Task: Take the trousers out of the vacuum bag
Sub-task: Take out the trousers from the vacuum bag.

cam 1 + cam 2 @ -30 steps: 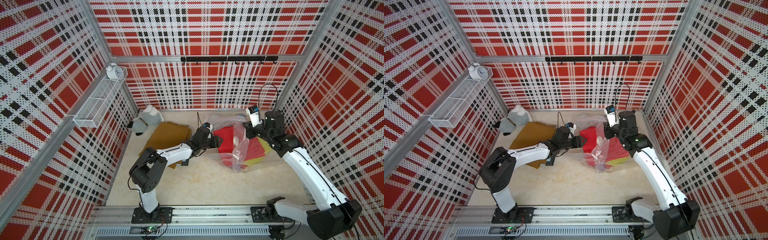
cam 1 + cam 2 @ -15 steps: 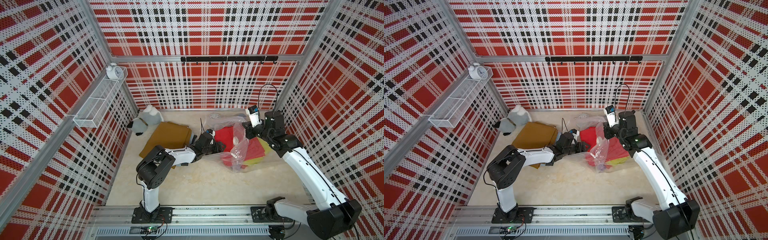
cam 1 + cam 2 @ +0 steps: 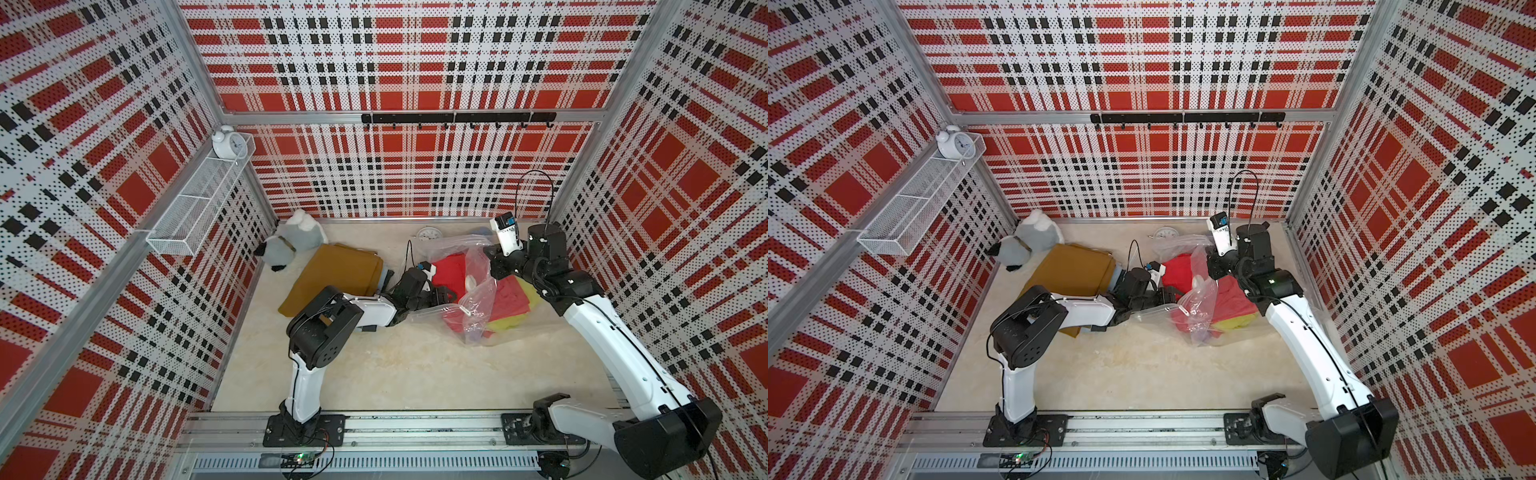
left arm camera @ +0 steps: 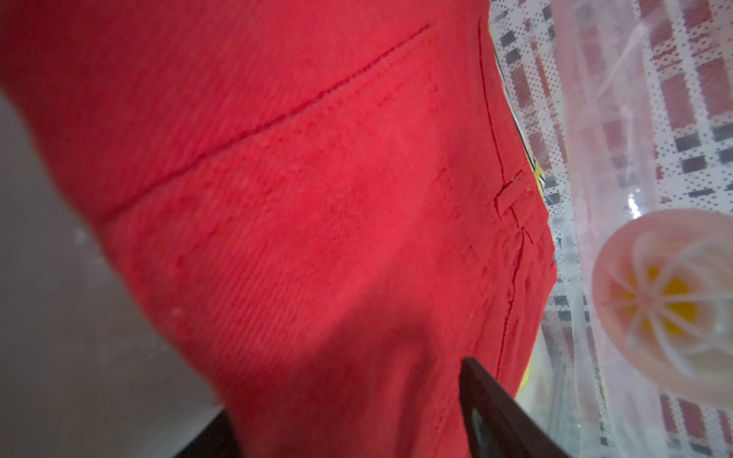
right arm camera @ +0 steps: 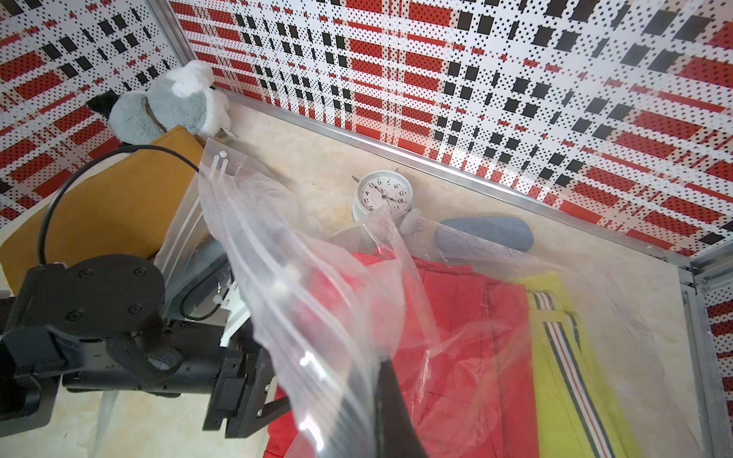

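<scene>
Right of the table's (image 3: pixel 395 365) middle the right gripper (image 3: pixel 494 262) pinches the clear crinkly plastic vacuum bag (image 3: pixel 478 320) open while the left gripper (image 3: pixel 446 297), jaws wide, straddles the folded red trousers (image 3: pixel 451 270) inside; clamping and pulling likely come next.
</scene>
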{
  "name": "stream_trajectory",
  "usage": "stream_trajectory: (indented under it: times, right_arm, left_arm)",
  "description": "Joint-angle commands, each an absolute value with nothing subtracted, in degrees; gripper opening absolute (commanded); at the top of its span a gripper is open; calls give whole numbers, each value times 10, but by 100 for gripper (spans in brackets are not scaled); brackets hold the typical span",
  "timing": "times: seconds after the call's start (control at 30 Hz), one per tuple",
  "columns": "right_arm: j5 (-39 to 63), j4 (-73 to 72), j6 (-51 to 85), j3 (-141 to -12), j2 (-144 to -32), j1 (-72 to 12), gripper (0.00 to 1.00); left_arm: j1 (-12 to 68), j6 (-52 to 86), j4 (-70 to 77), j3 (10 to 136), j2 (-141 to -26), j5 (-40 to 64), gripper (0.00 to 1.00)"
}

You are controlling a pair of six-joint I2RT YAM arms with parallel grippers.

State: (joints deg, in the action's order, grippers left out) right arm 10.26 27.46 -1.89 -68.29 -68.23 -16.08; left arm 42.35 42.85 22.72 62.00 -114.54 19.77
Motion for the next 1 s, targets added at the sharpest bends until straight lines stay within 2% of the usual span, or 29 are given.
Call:
stream_trajectory:
  times: [0.0, 0.13, 0.27, 0.43, 0.57, 0.63, 0.8, 0.97]
  right_arm:
    - [103, 251, -15, -677, -670, -163, 0]
    - [104, 250, -14, -676, -670, -163, 0]
    - [103, 249, -15, -674, -668, -163, 0]
    - [106, 247, -13, -672, -668, -163, 0]
    - [104, 248, -14, -672, -665, -163, 0]
    - [102, 248, -15, -671, -664, -163, 0]
    - [103, 245, -18, -669, -664, -163, 0]
    - [103, 243, -18, -671, -665, -163, 0]
  left_arm:
    - [423, 445, 302, 622, -1159, 237, 69]
    - [424, 457, 335, 619, -1165, 253, 63]
    - [425, 455, 348, 618, -1161, 259, 62]
    - [431, 456, 352, 638, -1184, 267, 68]
    - [431, 466, 360, 650, -1205, 272, 69]
    - [431, 469, 364, 651, -1206, 273, 62]
    - [428, 472, 365, 644, -1195, 265, 32]
    - [422, 473, 365, 630, -1175, 260, 17]
